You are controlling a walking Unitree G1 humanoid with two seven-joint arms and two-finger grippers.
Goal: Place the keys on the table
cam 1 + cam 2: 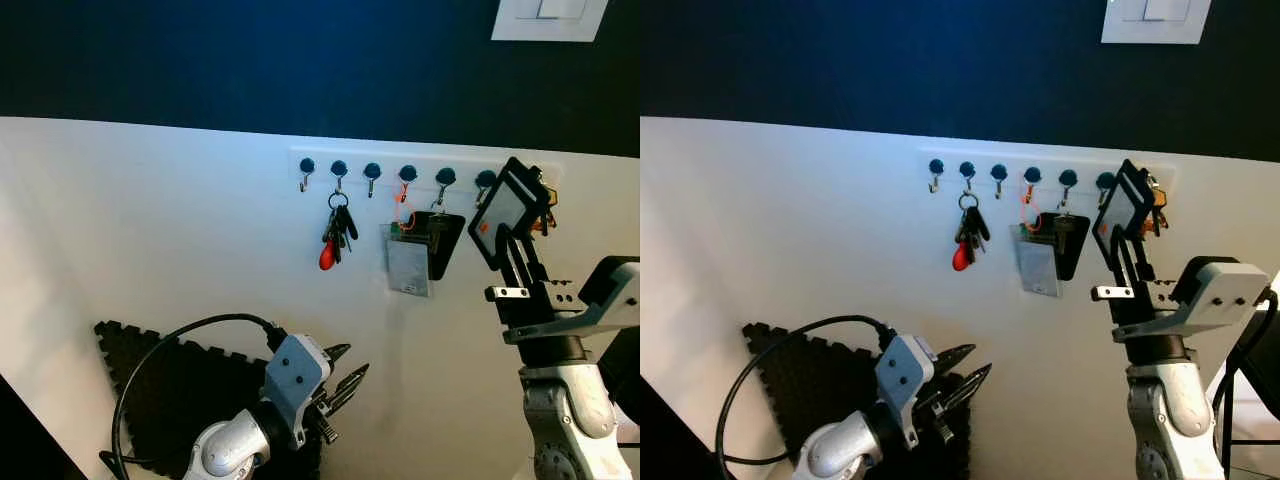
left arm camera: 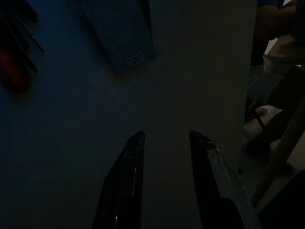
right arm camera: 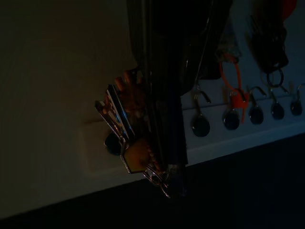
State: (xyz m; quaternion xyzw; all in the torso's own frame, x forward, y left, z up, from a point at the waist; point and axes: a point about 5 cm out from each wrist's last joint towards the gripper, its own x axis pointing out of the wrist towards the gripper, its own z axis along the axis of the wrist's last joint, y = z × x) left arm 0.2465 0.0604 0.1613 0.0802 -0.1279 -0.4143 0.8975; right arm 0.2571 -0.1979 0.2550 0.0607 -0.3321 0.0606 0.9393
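**Left eye view: grabbing keys off the rack**

Left eye view, left to right: the left gripper (image 1: pixel 347 383) idles low with fingers spread. The right gripper (image 1: pixel 515 205) reaches the hook rack's (image 1: pixel 420 170) last hook, pinching the orange-tagged keys (image 3: pixel 131 143) hanging there, probably to unhook them.

The wall (image 1: pixel 150 230) is smooth and matt — white below, dark blue above. The hooks (image 1: pixel 372 180) look metal under glossy dark caps. The keys (image 3: pixel 126 138) are shiny metal, one bunch (image 1: pixel 335 235) carrying a glossy red plastic tag. The floor mat (image 1: pixel 170 390) looks like rough black foam.
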